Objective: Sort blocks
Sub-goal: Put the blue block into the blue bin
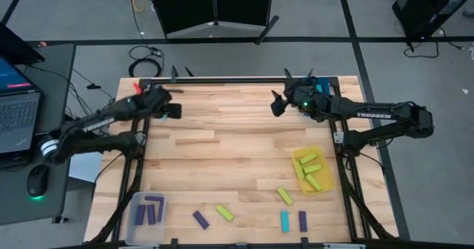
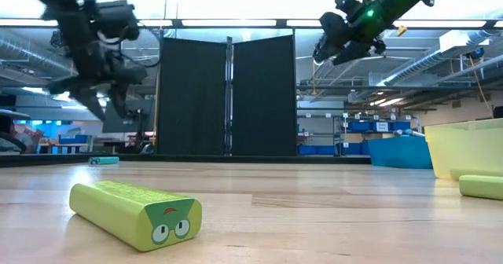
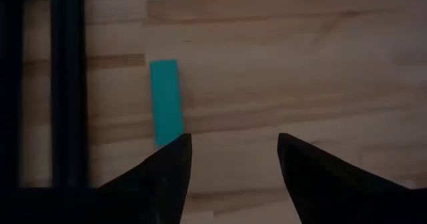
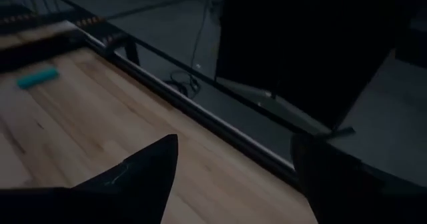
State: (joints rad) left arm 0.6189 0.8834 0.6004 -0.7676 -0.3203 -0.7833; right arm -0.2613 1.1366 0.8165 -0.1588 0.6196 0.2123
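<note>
My left gripper (image 1: 175, 110) hangs open above the table's far left corner, holding nothing. In its wrist view a cyan block (image 3: 166, 101) lies flat on the wood beyond its fingertips, beside the table's dark edge rail. My right gripper (image 1: 277, 104) is raised over the far right part of the table, also open with nothing between its fingers (image 4: 153, 164). Near the front edge lie loose blocks: a purple one (image 1: 200, 219), a yellow-green one (image 1: 224, 213), another yellow-green one (image 1: 284, 196), a cyan one (image 1: 284, 220) and a purple one (image 1: 302, 220).
A yellow tray (image 1: 327, 176) at the right holds several yellow-green blocks. A clear tray (image 1: 164, 201) at the near left holds purple blocks. Something blue (image 2: 401, 150) stands at the far right. The middle of the table is bare wood. Dark rails frame the table.
</note>
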